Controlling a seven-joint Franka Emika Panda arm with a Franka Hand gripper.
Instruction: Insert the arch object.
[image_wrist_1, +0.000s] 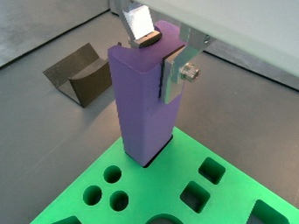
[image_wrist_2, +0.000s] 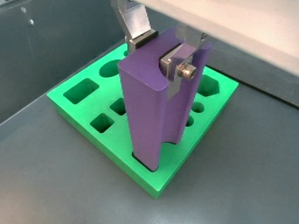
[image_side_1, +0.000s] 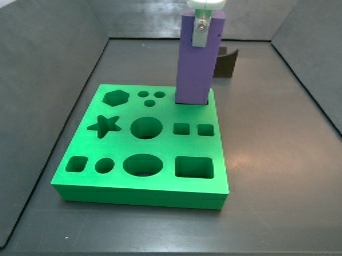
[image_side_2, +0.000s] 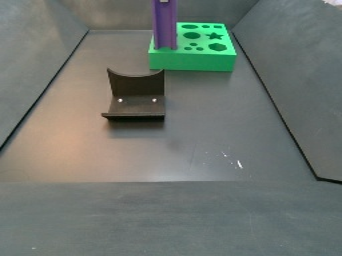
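Observation:
The arch object (image_wrist_1: 142, 96) is a tall purple block that hangs upright between the fingers of my gripper (image_wrist_1: 162, 54). It also shows in a wrist view (image_wrist_2: 149, 105) and in both side views (image_side_1: 195, 65) (image_side_2: 163, 22). The gripper (image_wrist_2: 160, 54) is shut on the block's upper end, with one silver finger (image_wrist_1: 176, 74) on a side face. The block's lower end is at the surface of the green board (image_side_1: 160, 165), near one of its corners (image_wrist_2: 146, 179). I cannot tell if the end sits in a hole. The gripper shows in a side view (image_side_1: 201, 25).
The green board (image_side_2: 201, 58) has several shaped holes: star, hexagon, circles, squares. The dark fixture (image_side_2: 134, 95) stands on the grey floor apart from the board, also in a wrist view (image_wrist_1: 82, 77) and behind the block in a side view (image_side_1: 229, 62). Grey walls surround the floor.

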